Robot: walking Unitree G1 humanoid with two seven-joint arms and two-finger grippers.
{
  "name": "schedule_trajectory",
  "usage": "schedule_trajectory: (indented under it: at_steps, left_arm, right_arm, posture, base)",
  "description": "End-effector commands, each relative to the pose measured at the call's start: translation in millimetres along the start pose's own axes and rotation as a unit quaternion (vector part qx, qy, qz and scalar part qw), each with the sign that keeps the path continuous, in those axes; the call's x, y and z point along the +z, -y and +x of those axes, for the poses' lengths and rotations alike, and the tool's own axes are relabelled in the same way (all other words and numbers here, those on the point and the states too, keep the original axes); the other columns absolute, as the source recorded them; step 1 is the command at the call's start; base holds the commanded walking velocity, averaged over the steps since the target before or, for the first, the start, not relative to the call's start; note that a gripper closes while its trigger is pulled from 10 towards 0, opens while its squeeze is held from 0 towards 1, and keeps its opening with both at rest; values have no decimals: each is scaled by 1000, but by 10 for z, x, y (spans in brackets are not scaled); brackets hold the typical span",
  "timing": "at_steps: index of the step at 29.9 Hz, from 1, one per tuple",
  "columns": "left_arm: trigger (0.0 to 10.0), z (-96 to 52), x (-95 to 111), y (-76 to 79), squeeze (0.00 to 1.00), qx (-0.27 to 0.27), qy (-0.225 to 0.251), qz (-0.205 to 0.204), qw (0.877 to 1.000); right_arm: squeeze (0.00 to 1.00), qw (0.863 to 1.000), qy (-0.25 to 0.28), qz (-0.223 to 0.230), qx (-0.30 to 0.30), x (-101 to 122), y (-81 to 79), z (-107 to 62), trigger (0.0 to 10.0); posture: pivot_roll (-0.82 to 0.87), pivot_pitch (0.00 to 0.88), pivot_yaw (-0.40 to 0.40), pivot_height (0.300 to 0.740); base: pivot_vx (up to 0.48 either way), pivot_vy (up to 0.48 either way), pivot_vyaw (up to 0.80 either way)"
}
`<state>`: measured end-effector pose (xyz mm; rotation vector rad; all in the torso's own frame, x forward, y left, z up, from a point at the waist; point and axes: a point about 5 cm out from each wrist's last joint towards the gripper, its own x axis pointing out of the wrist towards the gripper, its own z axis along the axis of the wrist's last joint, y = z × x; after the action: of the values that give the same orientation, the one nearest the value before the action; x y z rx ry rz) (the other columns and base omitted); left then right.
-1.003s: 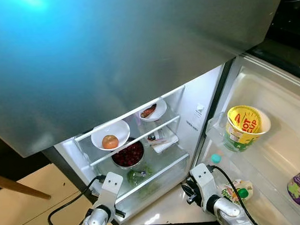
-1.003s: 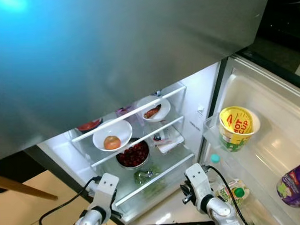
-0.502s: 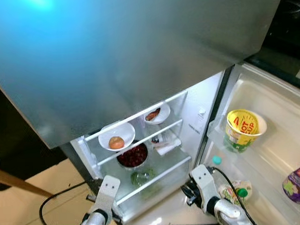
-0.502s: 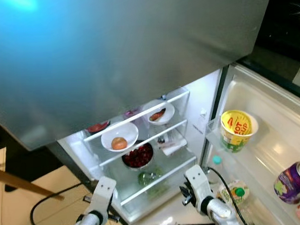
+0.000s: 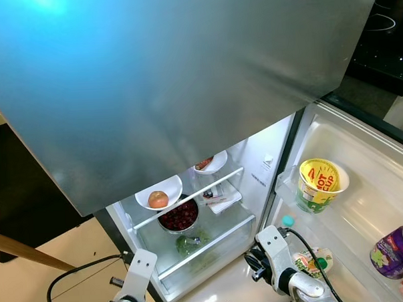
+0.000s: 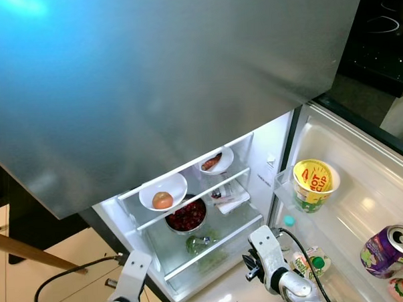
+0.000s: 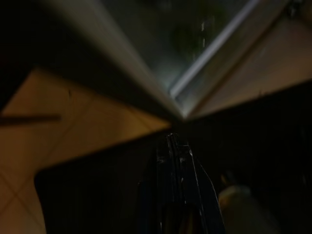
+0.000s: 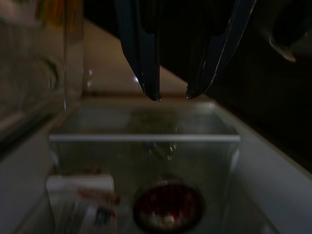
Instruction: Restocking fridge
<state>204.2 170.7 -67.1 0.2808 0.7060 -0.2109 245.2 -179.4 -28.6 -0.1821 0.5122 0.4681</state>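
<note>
Brushed steel covers the upper half of the head views: one closed freezer door (image 5: 171, 79) above the open fridge compartment (image 5: 191, 218), which is seen at lower centre. Inside, two white bowls are counted on the glass shelf: one (image 5: 159, 193) holding a single orange-brown round fruit (image 5: 158, 199), and one further back (image 6: 216, 161) holding a brownish piece of food. Below them, one metal bowl of dark red berries (image 5: 178, 216) is seen, beside a flat white packet (image 5: 220, 197). Something green (image 5: 189, 244) is made out through the clear crisper drawer at the bottom.

At the right of the frame, the open fridge door (image 5: 369, 170) carries one yellow cup-noodle tub (image 5: 318, 184) in an upper bin. One purple drink can (image 6: 384, 251) stands upright at the lower right, and one small green-capped bottle (image 6: 312, 262) sits in the lowest bin.

Both arms are seen at the bottom edge. The left gripper (image 7: 173, 146) is pointed at the lower corner of the fridge, its two fingers pressed together. The right gripper (image 8: 172, 96) is aimed into the compartment towards the berries, its two fingers (image 8: 141, 53) held narrowly apart and holding nothing.
</note>
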Motion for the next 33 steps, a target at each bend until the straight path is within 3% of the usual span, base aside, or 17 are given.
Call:
schedule_trajectory:
  at_steps: [1,4,6,7,9,12,13,15,26,33]
  left_arm:
    - [10000,-64,-182,-64,0,3,-38,11,999]
    - [10000,-88,-244,-61,0,3,-51,6,999]
    - [10000,-161,-421,-60,0,9,-88,-11,996]
    - [10000,-161,-421,-60,0,9,-88,-11,996]
    - [10000,-245,-602,-60,0,18,-128,-33,991]
    - [10000,-288,-685,-59,0,22,-147,-45,988]
    - [10000,-376,-841,-58,0,32,-182,-63,981]
    - [10000,-425,-920,-52,0,38,-199,-70,977]
    - [10000,-449,-966,10,0,48,-213,-101,971]
    - [10000,-422,-928,-12,0,51,-209,-102,971]
  right_arm:
    - [0,999,-34,9,-3,-151,-38,-46,10000]
    - [0,998,-52,17,-10,-221,-41,-71,10000]
    - [0,992,-121,29,-34,-473,-78,-169,10000]
    - [0,992,-121,29,-34,-473,-78,-169,10000]
    - [0,982,-175,39,-49,-697,-137,-285,10000]
    - [0,978,-194,46,-57,-781,-161,-337,10000]
    - [0,969,-224,70,-76,-936,-201,-446,10000]
    - [0,962,-241,90,-87,-1029,-225,-518,10000]
    - [0,941,-306,108,-96,-1325,-308,-795,10000]
    - [0,945,-295,106,-98,-1249,-276,-717,10000]
  posture:
    - [-56,80,51,740]
    - [-57,75,49,740]
    - [-56,61,42,740]
    - [-56,61,42,740]
    - [-55,48,35,740]
    - [-56,42,33,740]
    - [-58,32,29,740]
    - [-59,25,25,740]
    - [-46,9,3,740]
    - [-44,9,2,740]
  base:
    - [0,0,0]
    - [0,0,0]
    - [0,0,0]
    - [0,0,0]
    - [0,0,0]
    - [0,0,0]
    - [0,0,0]
    - [0,0,0]
    - [0,0,0]
    - [0,0,0]
